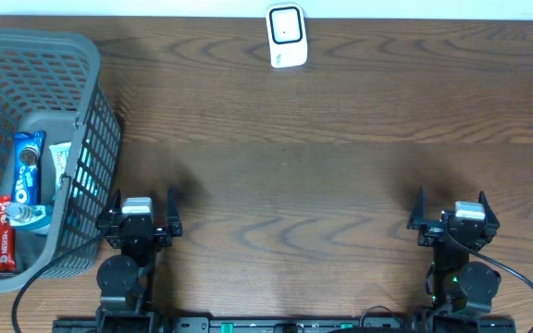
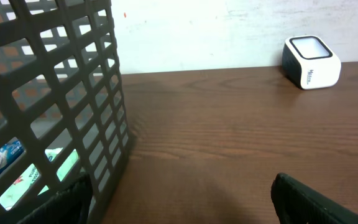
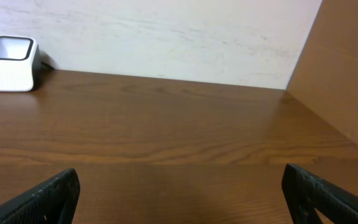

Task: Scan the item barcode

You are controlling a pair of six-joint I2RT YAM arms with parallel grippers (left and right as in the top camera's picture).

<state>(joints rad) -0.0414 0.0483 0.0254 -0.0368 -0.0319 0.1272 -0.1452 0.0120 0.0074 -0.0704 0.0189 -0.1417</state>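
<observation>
A white barcode scanner (image 1: 286,35) stands at the table's far edge, also seen in the left wrist view as the scanner (image 2: 311,61) and in the right wrist view as the scanner (image 3: 9,62). Snack packs lie in a grey mesh basket (image 1: 72,55) at the left: a blue Oreo pack (image 1: 27,169), a red Nescafe stick (image 1: 6,236) and a pale green-white pack (image 1: 62,166). My left gripper (image 1: 142,205) stands open just right of the basket, nothing between its fingers. My right gripper (image 1: 452,208) stands open over bare wood at the front right.
The basket wall (image 2: 73,106) fills the left of the left wrist view, close to my left fingertip (image 2: 73,199). A brown cardboard panel (image 3: 347,68) rises at the table's right side. A cable (image 1: 26,287) loops by the basket's front.
</observation>
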